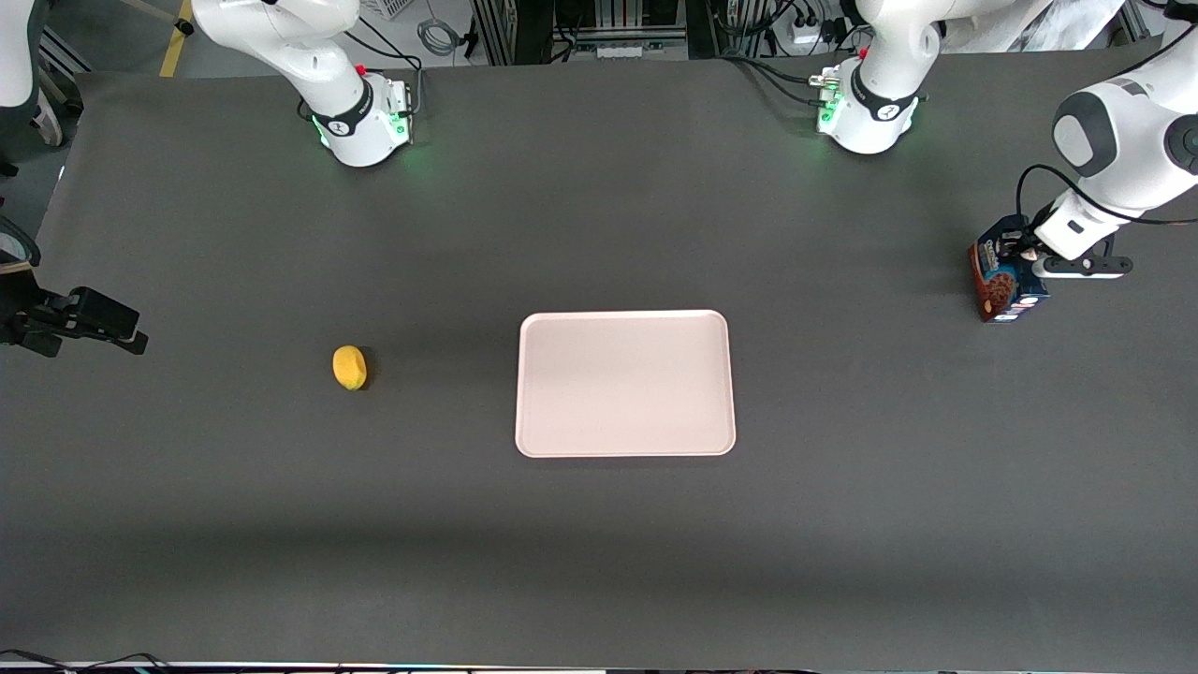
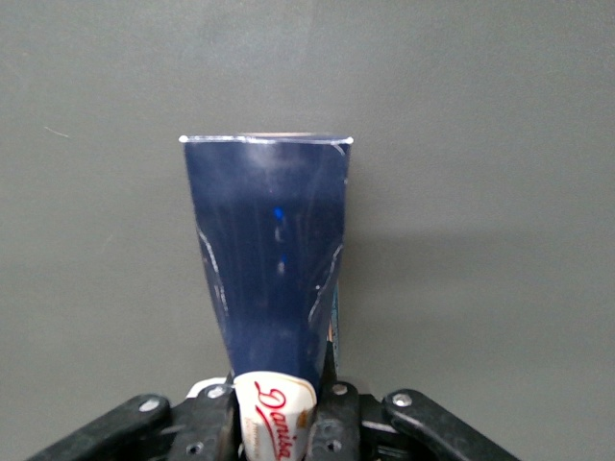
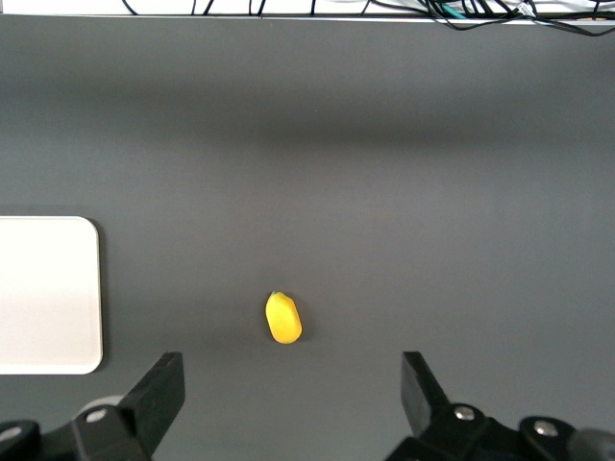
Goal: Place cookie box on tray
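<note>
- Yellow lump: on the worktop, toward the parked arm's end, apart from the tray. Not a task item, likely a distractor.
- Tray: flat on the worktop near its middle, nothing on it. Bare and open from above, so it reads as ready to take the drop.
- Cookie box: far toward the working arm's end, well apart from the tray. Upright with a slight tilt, cookie picture facing the front camera. Can't tell if its base touches the worktop or is just lifted.
- Hand: at the box's upper end, coming in from above and the side.
- Wrist view: hand closed down narrow on the cookie box, fingers pressed on the broad faces at the end with the white logo. The navy body hangs away from the camera toward the worktop.
- Judgement: box grasped, not delivered. Broad-face pinch suits the slim carton. Still to do: carrying it across to the tray.
</note>
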Controlling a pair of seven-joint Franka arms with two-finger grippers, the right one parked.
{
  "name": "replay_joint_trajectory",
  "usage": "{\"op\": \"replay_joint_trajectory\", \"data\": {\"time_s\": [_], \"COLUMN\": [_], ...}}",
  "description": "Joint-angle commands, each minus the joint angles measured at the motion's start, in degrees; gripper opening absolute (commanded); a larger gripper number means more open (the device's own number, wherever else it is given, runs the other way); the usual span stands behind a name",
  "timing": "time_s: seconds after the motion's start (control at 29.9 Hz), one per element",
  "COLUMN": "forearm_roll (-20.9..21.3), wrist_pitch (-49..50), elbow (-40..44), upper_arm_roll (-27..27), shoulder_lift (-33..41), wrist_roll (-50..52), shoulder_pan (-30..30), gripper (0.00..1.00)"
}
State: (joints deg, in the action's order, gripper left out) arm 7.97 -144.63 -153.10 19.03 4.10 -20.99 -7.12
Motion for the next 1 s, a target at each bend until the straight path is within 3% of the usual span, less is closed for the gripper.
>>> {"op": "replay_joint_trajectory", "data": {"time_s": [0.0, 0.17, 0.37, 0.53, 0.8, 0.97], "forearm_roll": [-2.77, -4.89, -5.33, -5.33, -5.33, -5.42], "wrist_pitch": [11.7, 31.14, 43.9, 48.48, 48.65, 53.74], "elbow": [7.09, 20.63, 33.99, 42.79, 45.08, 50.7], "upper_arm_roll": [-0.13, -0.75, -3.91, -6.1, -6.9, -11.99], "shoulder_lift": [0.73, 0.73, 0.73, 0.38, 0.47, 0.55], "wrist_roll": [-0.1, -0.28, 0.51, 1.56, 2.79, 8.23], "shoulder_pan": [0.26, 1.84, 1.84, 1.93, 2.11, 2.19], "gripper": [0.0, 0.0, 0.0, 0.0, 0.0, 0.0]}}
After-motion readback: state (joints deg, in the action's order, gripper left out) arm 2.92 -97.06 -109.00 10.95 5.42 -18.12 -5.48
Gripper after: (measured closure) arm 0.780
